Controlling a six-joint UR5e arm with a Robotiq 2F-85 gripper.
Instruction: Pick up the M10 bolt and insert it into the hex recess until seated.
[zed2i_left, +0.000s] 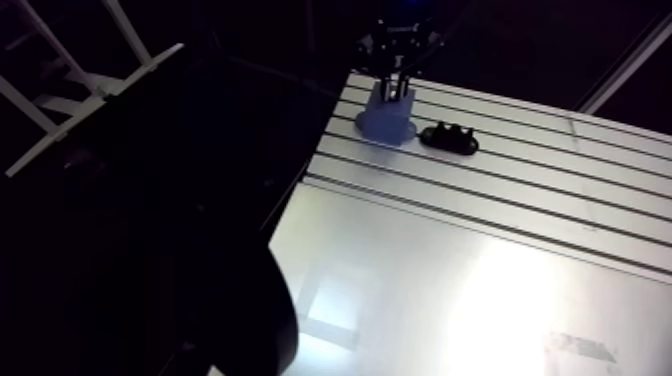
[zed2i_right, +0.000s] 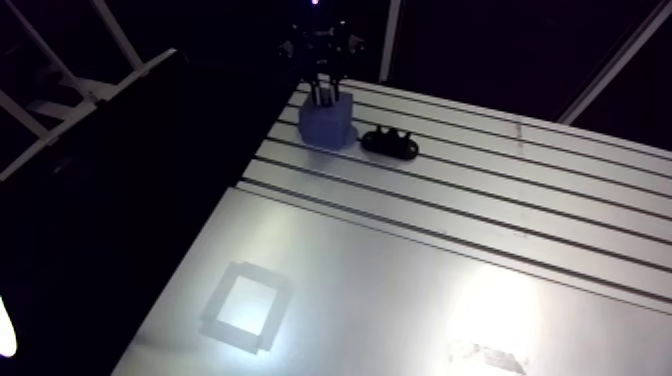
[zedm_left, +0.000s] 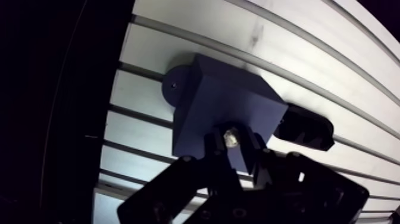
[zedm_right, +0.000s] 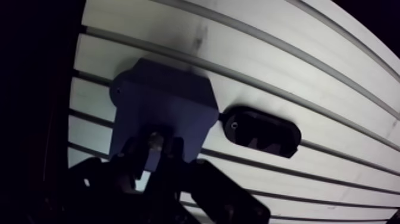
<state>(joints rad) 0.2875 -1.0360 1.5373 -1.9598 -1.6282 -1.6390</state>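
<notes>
between the fingers (zedm_left: 233, 144): the m10 bolt (zedm_left: 229, 138), with the fingers open around it and not pressed on it. shows only as a small pale metal glint between the dark fingertips (zedm_left: 215, 156). sits right at the top face of a blue block (zedm_left: 226, 101), close to the edge of that face nearest the hand. cannot tell how deep it goes into the block, since the fingers cover that spot.

stands square and upright on the table (zedm_left: 196, 42), this block, on a round flange (zedm_left: 169, 77) of the same blue. peeps out at the block's corner farthest from the hand, and carries one small dark dot.

has beside it a black oval piece (zedm_right: 261, 132), lying flat on the table and parted from the block by a thin gap. bears a small pale dot near the end toward the block.

in the arm view, comes down from twelve o'clock onto the block, at the far end of the table and near its nine o'clock edge. puts the black piece at about four o'clock from the block, low, with small bumps along its top. rests, like the block, on the slotted part, with long parallel grooves running from ten o'clock toward four o'clock.

gives way nearer the camera to a smooth bright sheet. carries there a taped square outline (zed2i_right: 245, 305) at about seven o'clock from the block and well apart from it. adds a faint pale mark (zed2i_right: 487, 355) at about five o'clock, also well apart.
</notes>
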